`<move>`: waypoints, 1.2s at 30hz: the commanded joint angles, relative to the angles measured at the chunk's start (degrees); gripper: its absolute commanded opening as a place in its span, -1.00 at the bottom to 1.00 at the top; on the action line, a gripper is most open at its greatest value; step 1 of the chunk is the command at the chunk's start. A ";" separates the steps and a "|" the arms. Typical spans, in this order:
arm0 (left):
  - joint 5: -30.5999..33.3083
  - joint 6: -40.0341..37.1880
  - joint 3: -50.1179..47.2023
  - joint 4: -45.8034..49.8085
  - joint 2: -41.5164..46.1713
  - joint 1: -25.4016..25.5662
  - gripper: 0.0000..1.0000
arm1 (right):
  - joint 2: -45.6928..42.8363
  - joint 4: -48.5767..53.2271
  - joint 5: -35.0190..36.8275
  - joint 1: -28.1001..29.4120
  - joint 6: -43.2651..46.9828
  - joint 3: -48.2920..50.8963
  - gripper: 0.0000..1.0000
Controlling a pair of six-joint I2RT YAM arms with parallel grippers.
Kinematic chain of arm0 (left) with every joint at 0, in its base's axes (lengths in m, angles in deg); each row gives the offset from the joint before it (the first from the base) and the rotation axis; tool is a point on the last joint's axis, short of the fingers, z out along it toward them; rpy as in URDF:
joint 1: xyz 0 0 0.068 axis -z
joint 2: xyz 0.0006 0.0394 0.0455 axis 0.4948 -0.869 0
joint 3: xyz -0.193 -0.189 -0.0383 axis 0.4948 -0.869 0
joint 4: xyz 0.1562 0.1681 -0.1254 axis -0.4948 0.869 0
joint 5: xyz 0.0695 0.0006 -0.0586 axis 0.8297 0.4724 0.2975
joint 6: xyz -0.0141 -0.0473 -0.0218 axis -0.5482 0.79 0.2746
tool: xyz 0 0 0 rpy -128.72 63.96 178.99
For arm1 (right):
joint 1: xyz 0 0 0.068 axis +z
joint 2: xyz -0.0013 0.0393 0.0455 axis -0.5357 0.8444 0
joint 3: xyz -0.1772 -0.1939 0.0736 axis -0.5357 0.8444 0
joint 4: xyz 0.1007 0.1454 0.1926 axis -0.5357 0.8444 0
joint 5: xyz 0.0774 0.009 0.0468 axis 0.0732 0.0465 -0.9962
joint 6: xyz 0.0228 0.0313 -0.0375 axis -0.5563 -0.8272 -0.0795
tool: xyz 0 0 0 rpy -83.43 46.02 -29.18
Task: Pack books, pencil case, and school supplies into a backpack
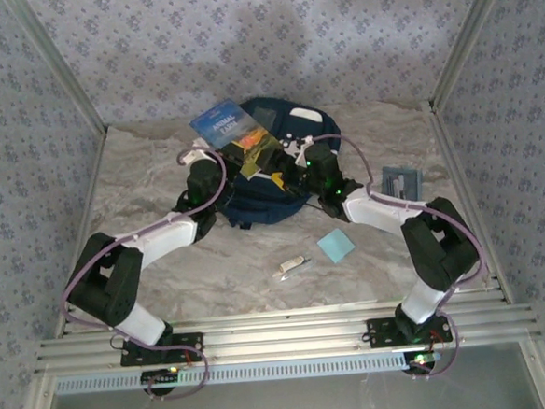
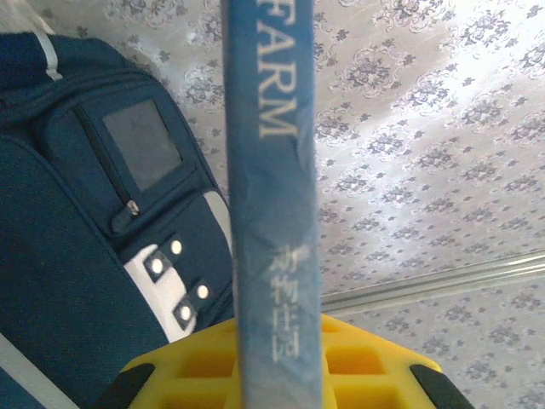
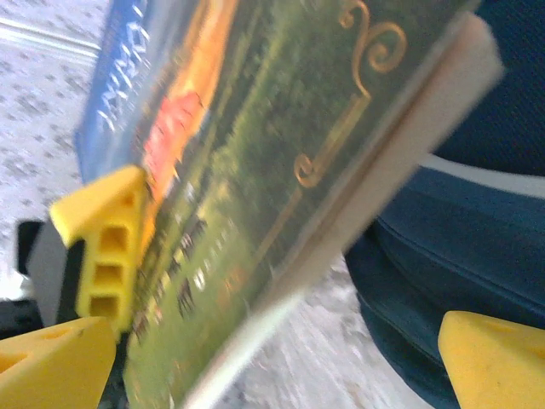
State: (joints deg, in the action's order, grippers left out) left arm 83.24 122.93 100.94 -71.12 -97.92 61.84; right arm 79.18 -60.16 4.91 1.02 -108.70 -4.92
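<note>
While patterned walls (image 1: 261,37) enclose marbled table (image 1: 230,264), left pincer (image 1: 243,153) clamps book (image 1: 228,123) (right pincer (image 1: 295,154) apart).

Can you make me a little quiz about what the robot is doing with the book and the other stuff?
1. Pick one: which gripper is holding the book up by the backpack? A) the left one B) the right one C) both
2. True or false: the right gripper is open.
3. Count: how many small things lie on the table, away from the backpack?
Key: 1 A, the left gripper pinches it. 2 True. 3 Three: the pencil case, the light-blue pad and the white stick.
</note>
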 commanded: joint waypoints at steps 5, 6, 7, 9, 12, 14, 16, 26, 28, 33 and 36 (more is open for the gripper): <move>0.36 6.80 -0.11 -8.80 -0.44 1.19 -1.00 | 4.39 -14.91 2.58 0.17 -6.85 0.51 0.86; 0.11 6.97 -0.16 -8.58 -0.42 1.34 -1.00 | 4.62 -16.14 3.06 0.23 -6.91 0.81 0.80; 0.11 7.00 -0.16 -8.26 -0.34 1.45 -1.00 | 4.75 -17.12 3.41 0.17 -6.77 0.95 0.69; 0.07 7.09 -0.18 -7.73 -0.21 1.74 -1.00 | 4.62 -17.56 3.99 0.25 -6.34 1.05 0.40; -0.10 7.33 -0.26 -6.81 -0.27 1.86 -1.00 | 3.80 -17.63 4.86 0.15 -5.10 1.48 -0.13; -0.32 7.53 -0.20 -6.20 -0.62 1.96 -1.00 | 3.49 -17.87 4.76 -0.01 -4.40 1.75 -0.45; -1.06 7.80 0.36 -4.92 -1.01 1.92 -0.96 | 3.33 -17.69 3.90 -0.25 -3.88 1.65 -0.93; -6.00 1.20 1.24 11.55 1.62 -1.84 1.00 | -3.45 -8.90 1.37 -7.60 2.09 8.23 -1.00; -7.12 -4.00 3.12 18.47 1.85 -4.34 1.00 | -7.02 -1.18 0.88 -9.75 6.67 9.15 -1.00; -15.05 -19.00 13.98 30.53 -5.57 -11.26 1.00 | -16.32 16.55 2.26 -13.45 19.14 10.20 -1.00; -16.91 -28.17 24.12 39.49 -12.51 -13.23 0.99 | -20.28 26.35 3.00 -14.97 25.04 9.62 -1.00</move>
State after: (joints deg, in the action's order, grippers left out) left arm 70.72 107.39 118.73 -42.82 -106.29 49.45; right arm 62.79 -44.29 7.55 -13.21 -93.38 5.83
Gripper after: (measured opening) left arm 0.997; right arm 0.134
